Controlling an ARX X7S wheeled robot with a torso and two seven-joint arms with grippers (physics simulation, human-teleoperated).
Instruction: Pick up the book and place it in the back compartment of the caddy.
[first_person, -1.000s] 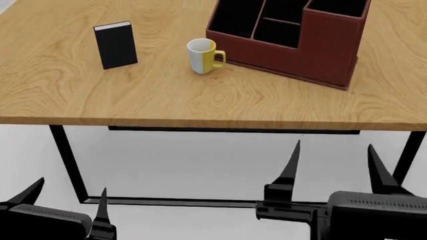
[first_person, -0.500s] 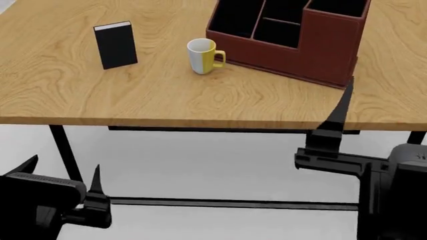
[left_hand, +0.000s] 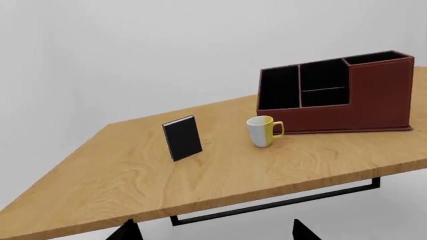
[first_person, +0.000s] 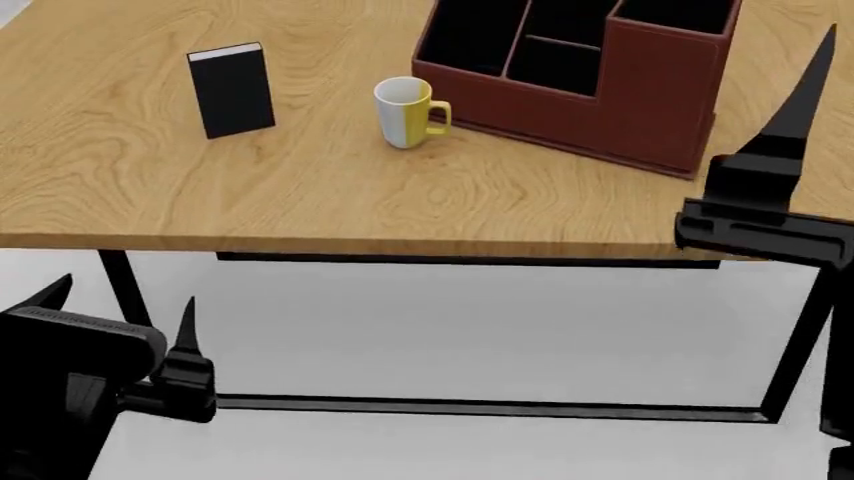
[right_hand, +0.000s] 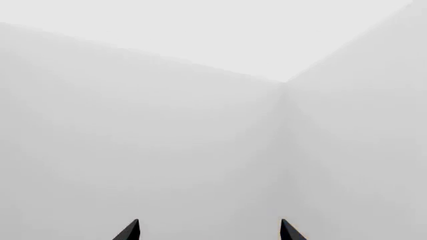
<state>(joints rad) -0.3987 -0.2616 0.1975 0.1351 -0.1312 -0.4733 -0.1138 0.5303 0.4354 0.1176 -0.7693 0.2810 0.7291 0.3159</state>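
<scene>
The book (first_person: 231, 90) stands upright on the table (first_person: 334, 200), toward its left side, well apart from the caddy (first_person: 601, 80), with a white-and-yellow mug (first_person: 404, 112) between them. Nothing touches it. In my judgement the task is at its opening step: the approach, with no grasp made.

The left gripper (first_person: 114, 320) hangs below the table edge, its fingers parted and empty; the left wrist view confirms two spread tips low in frame, with the book ahead across the tabletop. The right gripper (right_hand: 208, 231) is raised at the right, beside the caddy's taller end, released and holding nothing.

The next move appears to call for the left arm to rise above the table edge and close on the book's thin sides.

The caddy's far compartments are cut off in the head view. The right wrist view shows only blank wall. Only one right finger is plain in the head view.
</scene>
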